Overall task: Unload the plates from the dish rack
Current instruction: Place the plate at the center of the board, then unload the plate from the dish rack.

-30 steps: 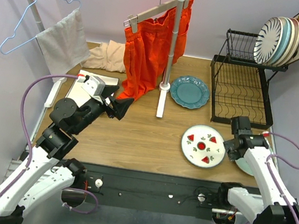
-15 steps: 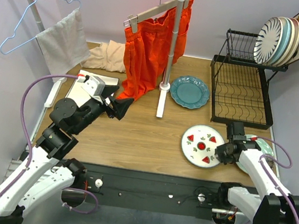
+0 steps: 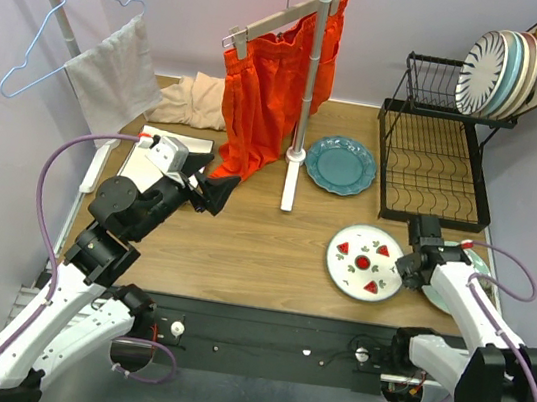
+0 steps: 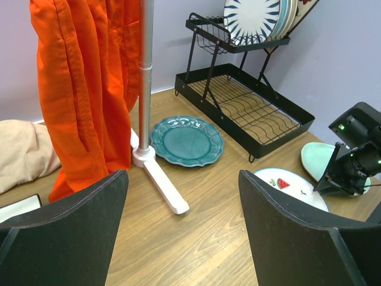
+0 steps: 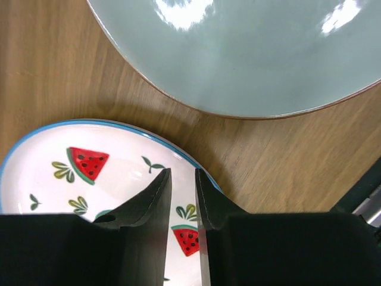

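On wooden table (image 3: 262, 246): rack (image 3: 435, 170) far right, teal plate (image 3: 341, 164) beside it, watermelon plate (image 3: 353, 254), mint plate (image 5: 256, 53) near right, cloth (image 3: 190, 100) far left.

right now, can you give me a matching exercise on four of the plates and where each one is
Things
1. teal plate
2. watermelon plate
3. striped plate
4. pale green plate

Places
A. upright on the top shelf of the rack
B. flat at the right edge of the table, mostly hidden by the right arm
C. flat beside the white foot of the clothes rail
D. flat, just below the right end effector

Pairs: 1-C, 2-D, 3-A, 4-B
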Robot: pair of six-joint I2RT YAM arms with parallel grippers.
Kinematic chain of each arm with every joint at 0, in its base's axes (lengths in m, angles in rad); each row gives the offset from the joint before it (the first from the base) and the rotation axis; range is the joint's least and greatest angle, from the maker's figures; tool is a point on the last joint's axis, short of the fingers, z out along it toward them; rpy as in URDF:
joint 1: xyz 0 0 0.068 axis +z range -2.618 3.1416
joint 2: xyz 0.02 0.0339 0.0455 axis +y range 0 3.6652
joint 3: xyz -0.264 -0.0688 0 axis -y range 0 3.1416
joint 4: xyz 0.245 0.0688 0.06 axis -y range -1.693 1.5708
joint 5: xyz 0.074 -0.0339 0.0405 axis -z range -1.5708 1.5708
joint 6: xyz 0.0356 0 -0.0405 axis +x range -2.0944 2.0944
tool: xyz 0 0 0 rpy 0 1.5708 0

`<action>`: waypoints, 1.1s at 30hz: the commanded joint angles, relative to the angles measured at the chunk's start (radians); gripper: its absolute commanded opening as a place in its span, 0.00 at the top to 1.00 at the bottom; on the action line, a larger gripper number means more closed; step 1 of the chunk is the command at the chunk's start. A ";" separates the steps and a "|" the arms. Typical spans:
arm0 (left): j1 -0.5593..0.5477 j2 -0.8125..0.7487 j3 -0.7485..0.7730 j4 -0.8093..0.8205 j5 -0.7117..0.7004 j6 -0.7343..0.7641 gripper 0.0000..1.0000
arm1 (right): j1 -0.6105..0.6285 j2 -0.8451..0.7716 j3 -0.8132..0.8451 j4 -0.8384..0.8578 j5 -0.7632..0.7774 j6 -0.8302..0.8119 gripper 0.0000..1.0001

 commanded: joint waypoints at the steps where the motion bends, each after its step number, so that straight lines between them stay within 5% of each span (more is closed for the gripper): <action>1: 0.002 -0.012 0.002 0.002 -0.011 -0.003 0.16 | -0.001 -0.043 0.112 -0.085 0.113 -0.053 0.69; 5: 0.002 -0.006 0.002 0.003 -0.005 -0.003 0.16 | -0.001 -0.101 0.255 -0.049 0.030 -0.276 0.67; 12: 0.002 -0.006 0.002 0.002 0.004 -0.003 0.16 | -0.002 -0.089 0.561 0.142 -0.378 -0.573 0.57; 16: 0.002 0.005 0.005 -0.006 -0.005 -0.001 0.13 | -0.002 0.076 0.799 0.151 -0.406 -0.647 0.25; 21: 0.002 0.014 0.011 -0.013 -0.019 0.000 0.11 | -0.002 0.202 1.099 0.152 -0.232 -0.766 0.03; 27: 0.002 0.023 0.016 -0.021 -0.034 -0.001 0.10 | -0.002 0.385 1.315 0.208 0.165 -1.021 0.03; 33: 0.002 0.013 0.008 -0.017 -0.038 0.002 0.10 | -0.034 0.572 1.525 0.251 0.145 -1.222 0.05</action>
